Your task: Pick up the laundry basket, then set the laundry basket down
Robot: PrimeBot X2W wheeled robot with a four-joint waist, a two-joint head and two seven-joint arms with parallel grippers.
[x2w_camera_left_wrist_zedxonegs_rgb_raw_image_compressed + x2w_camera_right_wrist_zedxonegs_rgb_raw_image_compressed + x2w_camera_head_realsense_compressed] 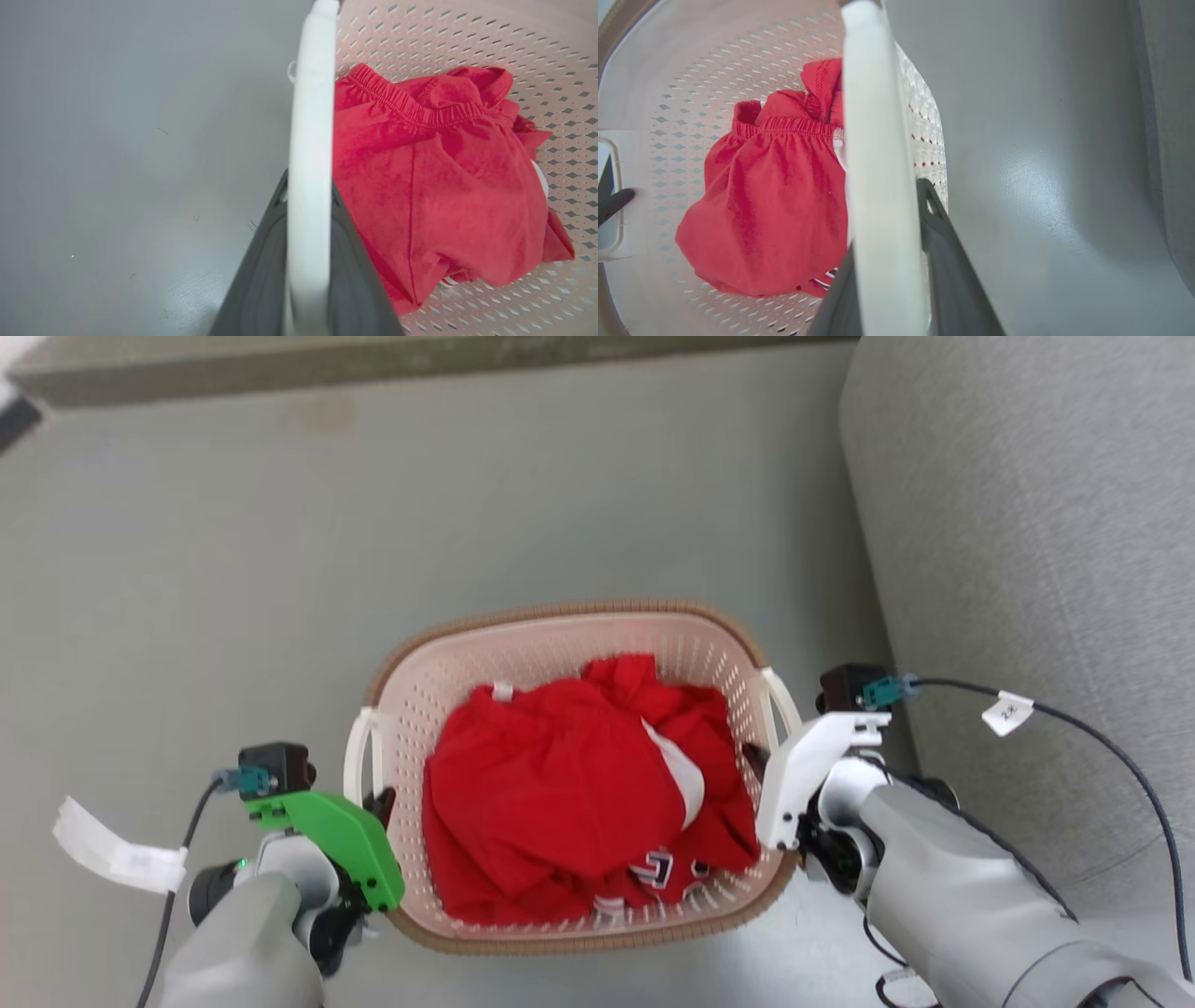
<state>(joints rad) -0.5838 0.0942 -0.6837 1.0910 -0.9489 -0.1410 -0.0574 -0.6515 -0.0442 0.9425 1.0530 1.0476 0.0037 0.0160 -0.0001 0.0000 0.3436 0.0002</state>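
Note:
The laundry basket point(560, 621), cream perforated plastic with a brown rim, sits in the lower middle of the head view with red clothes point(569, 784) inside. My left gripper point(379, 801), under a green cover, is shut on the basket's left white handle point(359, 751). My right gripper point(752, 758), under a white cover, is shut on the right handle point(782, 702). In the left wrist view the handle point(309, 140) runs between my dark fingers point(259, 275). The right wrist view shows the other handle point(880, 140) clamped by my fingers point(945, 261). I cannot tell whether the basket touches the floor.
A grey sofa point(1027, 569) stands close along the right, beside my right arm. Grey floor point(233, 569) spreads to the left and beyond the basket. A dark ledge point(373, 364) runs along the far edge. Tagged cables point(1008, 712) hang off both wrists.

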